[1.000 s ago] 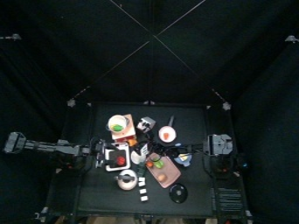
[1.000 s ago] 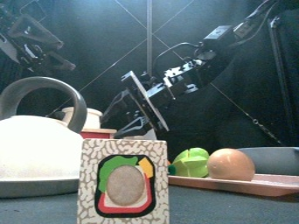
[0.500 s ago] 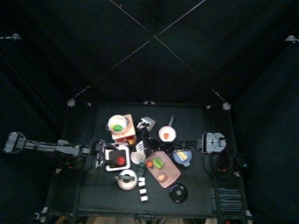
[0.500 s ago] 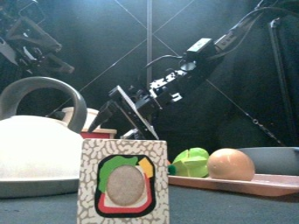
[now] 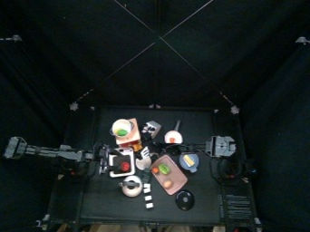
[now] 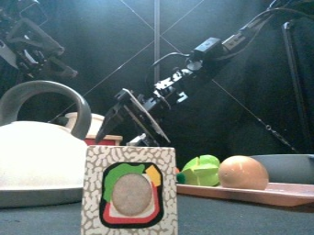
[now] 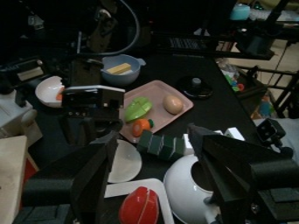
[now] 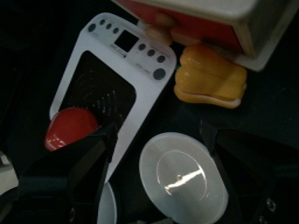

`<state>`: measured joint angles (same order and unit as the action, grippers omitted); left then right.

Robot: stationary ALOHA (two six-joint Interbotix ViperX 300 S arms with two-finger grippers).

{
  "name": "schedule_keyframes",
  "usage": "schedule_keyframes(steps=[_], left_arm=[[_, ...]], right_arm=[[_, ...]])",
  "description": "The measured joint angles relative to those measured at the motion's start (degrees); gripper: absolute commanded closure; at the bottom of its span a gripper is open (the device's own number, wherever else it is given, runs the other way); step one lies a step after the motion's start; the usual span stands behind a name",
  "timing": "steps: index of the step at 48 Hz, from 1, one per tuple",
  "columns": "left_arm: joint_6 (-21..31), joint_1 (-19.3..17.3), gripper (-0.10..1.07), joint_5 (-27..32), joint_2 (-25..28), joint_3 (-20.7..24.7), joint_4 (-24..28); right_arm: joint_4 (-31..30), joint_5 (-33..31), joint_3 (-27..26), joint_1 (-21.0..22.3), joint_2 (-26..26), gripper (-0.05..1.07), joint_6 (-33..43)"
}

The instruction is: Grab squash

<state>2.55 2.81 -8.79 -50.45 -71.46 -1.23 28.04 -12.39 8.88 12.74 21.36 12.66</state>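
Your right gripper (image 6: 138,112) has swung lower and further toward 9 o'clock since the earlier frame, jaws spread and empty. It now hangs over the white scale (image 8: 117,66); the left gripper (image 7: 149,171), also spread, hasn't moved. The pale green squash (image 7: 138,108) lies untouched on the pink rectangular tray (image 7: 163,88).

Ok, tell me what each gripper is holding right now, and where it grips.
Nothing is held. The left gripper hangs open above the table, and the right gripper is open over the white plate, with nothing between its jaws.

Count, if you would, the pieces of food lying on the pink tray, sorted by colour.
light green piece: 1
tan piece: 1
orange-red piece: 1
Total: 3 on the pink tray
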Motion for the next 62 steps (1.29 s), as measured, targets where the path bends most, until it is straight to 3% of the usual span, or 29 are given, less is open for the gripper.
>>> schedule_keyframes(steps=[22, 27, 34, 41, 47, 62], left_arm=[[0.0, 0.0, 0.0, 0.0, 0.0, -0.3, -0.5], [0.0, -0.1, 0.0, 0.0, 0.0, -0.3, -0.6], [0.0, -0.1, 0.0, 0.0, 0.0, -0.3, -0.6], [0.0, -0.2, 0.0, 0.0, 0.0, -0.4, -0.6], [0.0, -0.2, 0.0, 0.0, 0.0, -0.4, -0.6], [0.0, -0.3, 0.0, 0.0, 0.0, -0.4, -0.6]], right_arm=[[-9.0, -16.3, -11.5, 0.4, 0.1, -0.01, 2.8], [-15.6, -21.2, -13.9, 0.4, 0.8, -0.01, 8.9], [-30.1, -26.5, -16.1, 0.0, 2.5, -0.01, 21.1], [-42.5, -26.4, -16.0, -2.0, 4.7, -0.01, 32.6], [-48.5, -23.2, -14.8, -3.3, 5.7, -0.01, 39.2], [-51.2, -15.9, -11.1, -5.3, 6.5, -0.01, 46.7]])
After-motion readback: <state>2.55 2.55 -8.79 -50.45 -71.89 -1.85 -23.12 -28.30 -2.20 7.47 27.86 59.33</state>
